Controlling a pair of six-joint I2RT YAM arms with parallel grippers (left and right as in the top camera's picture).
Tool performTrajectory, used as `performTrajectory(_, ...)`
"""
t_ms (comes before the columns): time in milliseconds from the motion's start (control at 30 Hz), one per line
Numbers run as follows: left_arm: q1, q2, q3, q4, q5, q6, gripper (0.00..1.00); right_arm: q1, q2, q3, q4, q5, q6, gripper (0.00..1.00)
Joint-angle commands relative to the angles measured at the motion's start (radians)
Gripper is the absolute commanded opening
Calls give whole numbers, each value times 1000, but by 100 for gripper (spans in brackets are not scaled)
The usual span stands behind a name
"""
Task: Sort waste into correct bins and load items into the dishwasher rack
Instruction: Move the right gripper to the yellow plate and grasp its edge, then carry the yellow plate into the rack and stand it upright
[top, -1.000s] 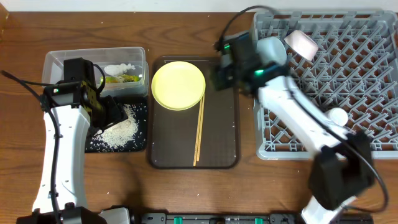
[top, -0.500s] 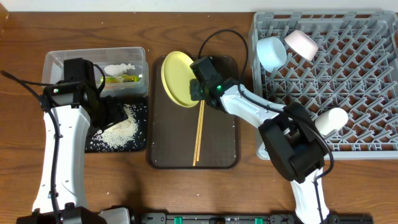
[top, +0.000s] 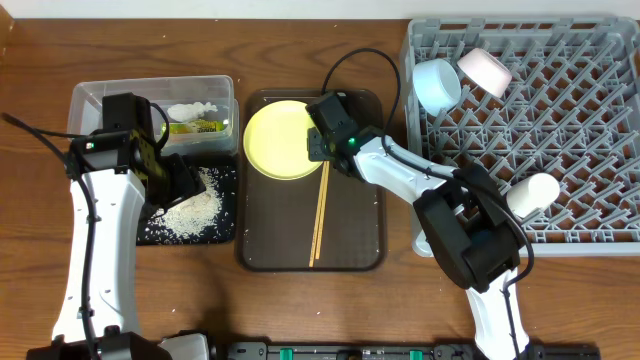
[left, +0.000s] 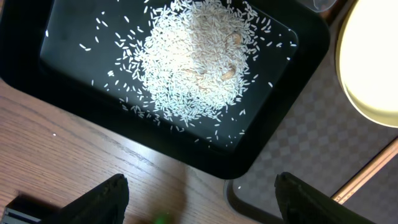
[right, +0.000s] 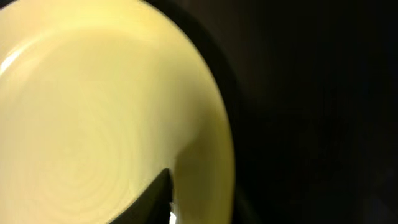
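Observation:
The pale yellow plate (top: 285, 140) lies on the brown serving tray, and also shows in the right wrist view (right: 93, 112). My right gripper (top: 318, 145) is at its right rim. One finger (right: 180, 208) rests on the plate's top and the other is hidden below the rim, so it looks shut on the plate. The chopsticks (top: 320, 215) lie beside the plate. My left gripper (top: 180, 185) is open and empty (left: 205, 208) over the wood by the black tray (left: 298, 68), which holds rice grains (left: 199, 56). The clear tub (top: 90, 100) holds the wrapper (top: 195, 127) and tissue (top: 195, 108).
The grey rack (top: 560, 150) at the right holds the light blue bowl (top: 437, 85), the white bowl (top: 485, 70) and the cup (top: 535, 190). The brown serving tray (top: 355, 230) sits between the bins and the rack. The right arm's cable loops above the tray.
The right arm came down to the plate's right rim. The plate was tipped up on edge half a second ago and now lies flat again. The left arm has not moved.

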Motion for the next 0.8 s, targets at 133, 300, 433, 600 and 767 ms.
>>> performTrajectory(133,0,-7,-4,-3,-19,-2,78,2,10,1,5,20,13,1)
performTrajectory(300,0,-7,-4,-4,-19,-2,78,-5,-7,3,17,92,13,1)
performTrajectory(433,0,-7,-4,-6,-19,-2,78,-31,-98,3,25,132,-64,1)
performTrajectory(600,0,-7,-4,-6,-19,-2,78,-74,-283,3,2,187,-222,1)
performTrajectory(767,0,-7,-4,-6,-19,-2,78,-149,-470,3,-110,245,-411,1)
